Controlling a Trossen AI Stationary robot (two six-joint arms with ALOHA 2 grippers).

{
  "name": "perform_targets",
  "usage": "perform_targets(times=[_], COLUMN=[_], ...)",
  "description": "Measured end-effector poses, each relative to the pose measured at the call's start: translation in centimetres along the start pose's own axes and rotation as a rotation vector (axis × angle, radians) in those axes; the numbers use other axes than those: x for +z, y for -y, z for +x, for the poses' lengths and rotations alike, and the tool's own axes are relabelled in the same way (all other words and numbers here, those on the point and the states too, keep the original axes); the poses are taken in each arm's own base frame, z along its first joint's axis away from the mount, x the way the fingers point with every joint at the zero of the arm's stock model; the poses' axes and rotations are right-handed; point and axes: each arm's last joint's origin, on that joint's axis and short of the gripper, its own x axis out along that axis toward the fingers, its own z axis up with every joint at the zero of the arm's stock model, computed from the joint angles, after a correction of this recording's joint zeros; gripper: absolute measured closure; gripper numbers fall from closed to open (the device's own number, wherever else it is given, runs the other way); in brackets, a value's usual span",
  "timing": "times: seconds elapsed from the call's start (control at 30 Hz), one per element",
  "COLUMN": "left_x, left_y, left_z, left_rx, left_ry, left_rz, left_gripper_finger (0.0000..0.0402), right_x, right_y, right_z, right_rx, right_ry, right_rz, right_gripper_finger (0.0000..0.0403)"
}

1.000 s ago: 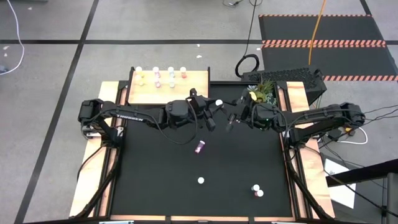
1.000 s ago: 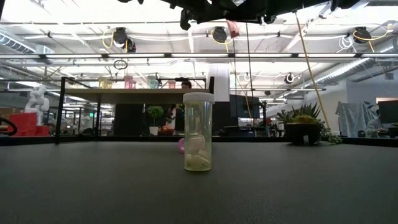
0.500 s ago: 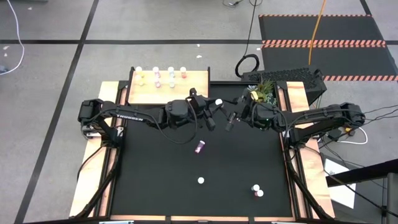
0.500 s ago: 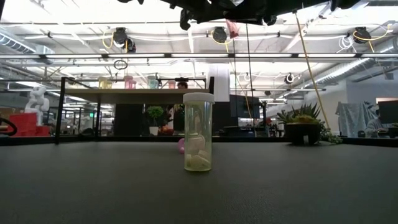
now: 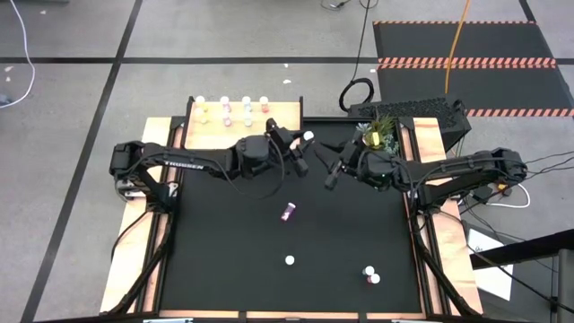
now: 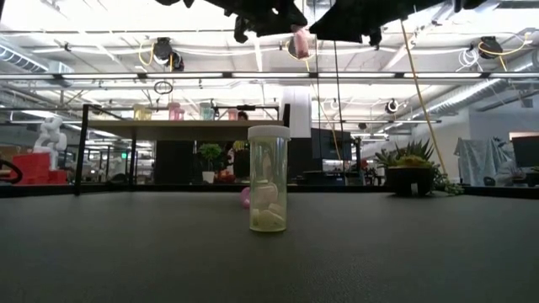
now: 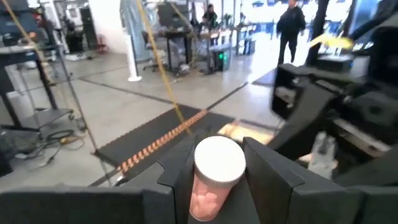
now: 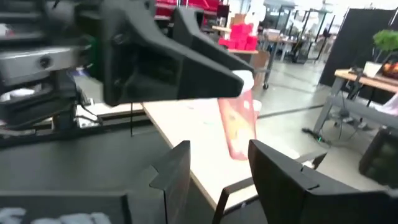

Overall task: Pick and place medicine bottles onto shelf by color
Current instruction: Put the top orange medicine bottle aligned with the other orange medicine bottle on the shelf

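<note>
— So, where is the left pincer [image 5: 303, 154]?
— Up above the back middle of the black counter [image 5: 224, 260], just beside the near right corner of the shelf [image 5: 211, 136]. It pinches a pink bottle [image 7: 215, 180] with a white cap, the body squeezed between both fingers [image 7: 181, 180], the cap sticking out past the tips.
— And the right pincer [image 5: 330, 173]?
— It hangs just to the right of the left one, facing it. Its fingers [image 8: 176, 174] stand spread with nothing between them; the pink bottle shows beyond them, apart from them, in the other arm's hold.
— What's on the shelf?
— A row of white-capped bottles [image 5: 232, 106] along its far edge, some yellowish and some pink.
— And on the counter?
— A magenta bottle [image 5: 287, 212] lies on its side near the middle. Closer to the front, a pale bottle [image 6: 269, 178] stands upright on its own. Two more bottles [image 5: 369, 274] sit touching each other near the front right. A potted plant [image 5: 378, 135] sits at the back right corner.
</note>
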Motion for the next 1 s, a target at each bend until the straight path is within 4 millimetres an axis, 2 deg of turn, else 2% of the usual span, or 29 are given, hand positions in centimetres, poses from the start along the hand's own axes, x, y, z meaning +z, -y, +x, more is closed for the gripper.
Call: perform_targets(times=[0.23, 0.33, 0.63, 0.83, 1.0], left_x=[0.9, 1.4, 3.0, 2.4, 0.8], left_y=[-2.0, -2.8, -5.7, -8.2, -10.1], left_z=[0.1, -0.1, -1.3, -1.0, 0.0], left_rx=[0.044, 0.059, 0.121, 0.195, 0.263], left_ry=[0.005, 0.009, -0.038, -0.117, -0.21], left_rz=[-0.005, -0.008, -0.001, -0.017, -0.053], left_gripper_finger=[0.0271, 0.0271, 0.027, 0.027, 0.027], right_x=[-0.5, -0.3, 1.1, 1.4, 1.3], right_y=[-0.3, -0.1, 2.9, 4.5, 4.9], right_z=[-0.6, -1.5, -4.8, -5.7, -5.6], right_rx=[0.022, 0.033, 0.0, -0.048, -0.065], right_ry=[-0.067, -0.08, -0.098, -0.104, -0.108], right_rz=[0.044, 0.063, 0.126, 0.135, 0.131], right_gripper_finger=[0.0245, 0.0245, 0.0245, 0.0245, 0.0245])
